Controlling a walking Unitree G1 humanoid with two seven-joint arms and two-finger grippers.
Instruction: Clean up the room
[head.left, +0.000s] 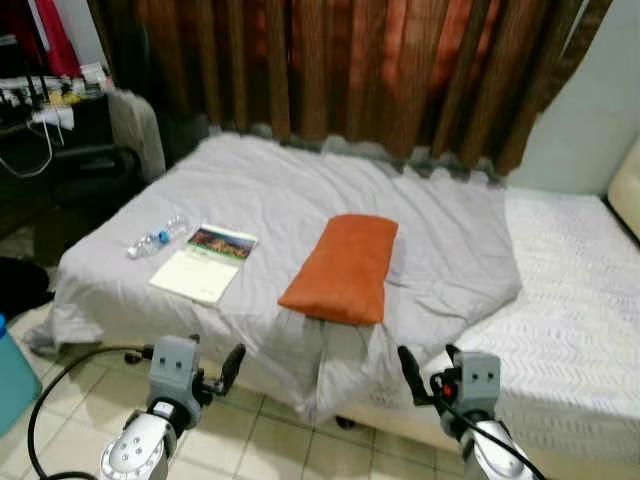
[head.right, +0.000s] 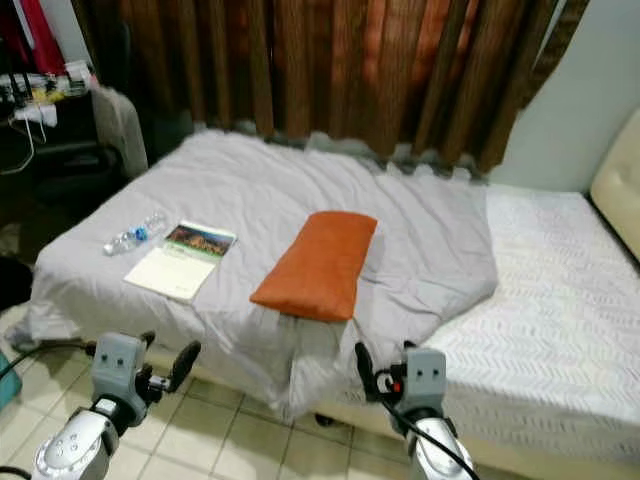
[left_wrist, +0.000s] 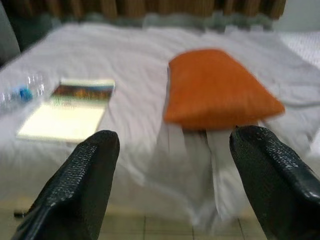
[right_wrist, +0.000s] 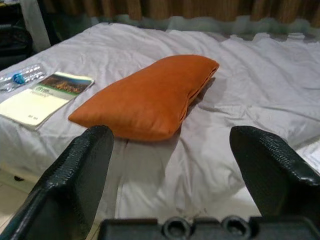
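Observation:
An orange pillow (head.left: 342, 267) lies in the middle of a bed, on a rumpled grey blanket (head.left: 290, 190). Left of it, near the bed's left edge, lie a book (head.left: 205, 262) and a clear water bottle (head.left: 156, 238) with a blue label. My left gripper (head.left: 192, 352) is open and held high over the floor in front of the bed, roughly in line with the book. My right gripper (head.left: 427, 352) is also open, high before the bed and just right of the pillow. Neither holds anything. The pillow (right_wrist: 150, 97) and book (right_wrist: 42, 95) lie ahead of the right fingers (right_wrist: 75, 180).
The bed's right half is bare white mattress (head.left: 570, 290), with a cream headboard (head.left: 627, 185) at the far right. Dark brown curtains (head.left: 340, 70) hang behind. A cluttered dark desk (head.left: 50, 120) stands at the left. A blue bin (head.left: 12, 375) is on the tiled floor, and a black cable (head.left: 60, 385) is attached to my left gripper.

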